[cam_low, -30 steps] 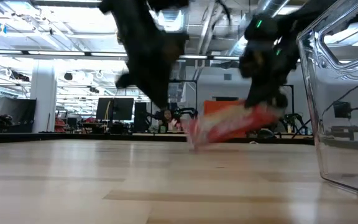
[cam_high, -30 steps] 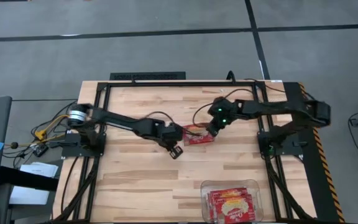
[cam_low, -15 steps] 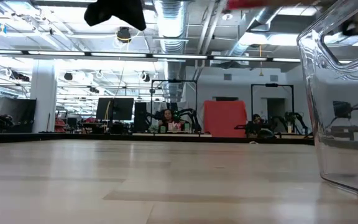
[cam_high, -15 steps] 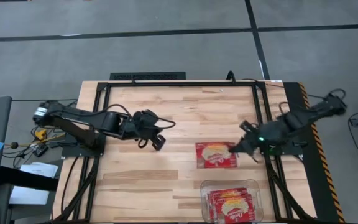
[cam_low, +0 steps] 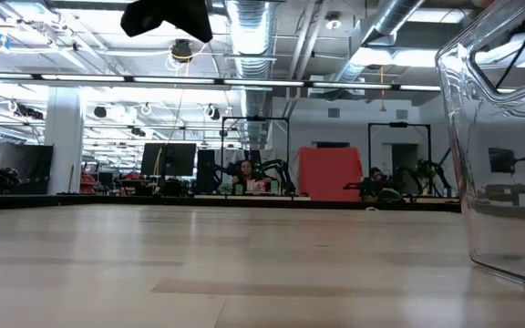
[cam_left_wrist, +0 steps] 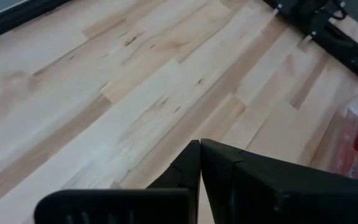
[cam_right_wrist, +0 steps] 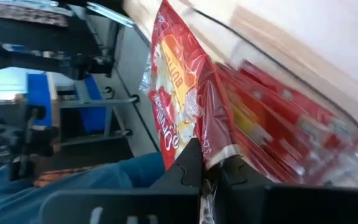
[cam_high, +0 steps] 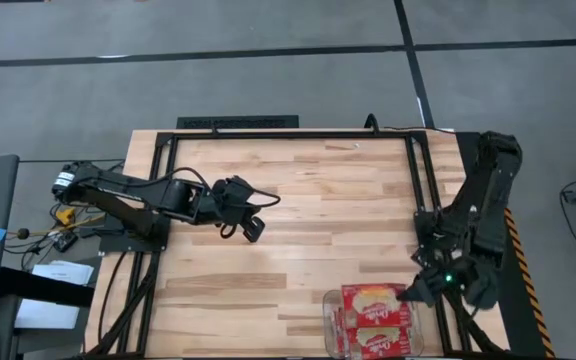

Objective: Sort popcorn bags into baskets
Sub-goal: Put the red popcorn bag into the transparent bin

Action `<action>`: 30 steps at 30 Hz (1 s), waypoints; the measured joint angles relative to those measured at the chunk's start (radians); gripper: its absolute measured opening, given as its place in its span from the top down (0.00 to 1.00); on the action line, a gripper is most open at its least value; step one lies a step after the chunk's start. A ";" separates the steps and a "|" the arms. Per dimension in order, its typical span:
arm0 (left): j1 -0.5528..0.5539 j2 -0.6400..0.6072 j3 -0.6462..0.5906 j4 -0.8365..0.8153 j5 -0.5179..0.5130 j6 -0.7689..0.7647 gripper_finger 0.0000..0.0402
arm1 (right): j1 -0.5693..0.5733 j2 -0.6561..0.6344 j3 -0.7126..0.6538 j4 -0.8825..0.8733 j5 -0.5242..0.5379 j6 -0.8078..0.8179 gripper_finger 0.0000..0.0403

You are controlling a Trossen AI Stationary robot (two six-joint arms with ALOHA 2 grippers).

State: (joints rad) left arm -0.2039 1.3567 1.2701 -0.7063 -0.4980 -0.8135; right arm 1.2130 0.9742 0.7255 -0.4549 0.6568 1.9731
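Gripper (cam_right_wrist: pixel 201 177) pinches glossy red packet (cam_right_wrist: pixel 182 99) over clear tub (cam_high: pixel 330 300).

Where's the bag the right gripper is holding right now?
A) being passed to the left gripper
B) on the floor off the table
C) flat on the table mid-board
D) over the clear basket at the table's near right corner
D: the right gripper is shut on the popcorn bag, holding it over the clear basket, which already holds other bags.

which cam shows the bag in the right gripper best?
Right wrist view: the held popcorn bag is close up, pinched at its edge by the right gripper, above the packets in the basket. High view shows it small over the basket. Low view misses it; left wrist shows only a red blur.
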 joint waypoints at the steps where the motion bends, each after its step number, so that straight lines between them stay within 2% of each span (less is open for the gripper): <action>1: 0.000 0.003 0.000 -0.001 -0.001 0.000 1.00 | 0.009 0.022 0.000 0.003 -0.003 0.021 0.95; 6: 0.000 0.003 0.000 0.000 -0.004 0.000 1.00 | 0.030 0.102 0.000 0.047 -0.016 0.076 0.95; 10: 0.000 0.004 0.000 -0.001 -0.004 0.000 1.00 | 0.030 0.136 0.000 0.093 -0.065 0.068 0.94; 13: 0.000 0.004 0.000 -0.002 0.001 0.000 1.00 | 0.029 0.151 0.000 0.109 -0.104 0.070 0.94; 18: 0.000 0.004 0.000 -0.003 0.003 0.000 1.00 | 0.015 0.159 0.000 0.106 -0.110 0.076 0.93; 22: 0.000 0.004 0.000 -0.003 0.003 -0.002 1.00 | -0.008 0.159 0.000 0.100 -0.115 0.064 0.88; 30: 0.000 0.003 0.001 -0.003 -0.005 -0.003 0.99 | -0.037 0.159 0.001 0.094 -0.254 0.017 0.71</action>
State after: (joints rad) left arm -0.2035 1.3602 1.2709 -0.7094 -0.5034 -0.8165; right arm 1.1756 1.1336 0.7261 -0.3607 0.4031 1.9904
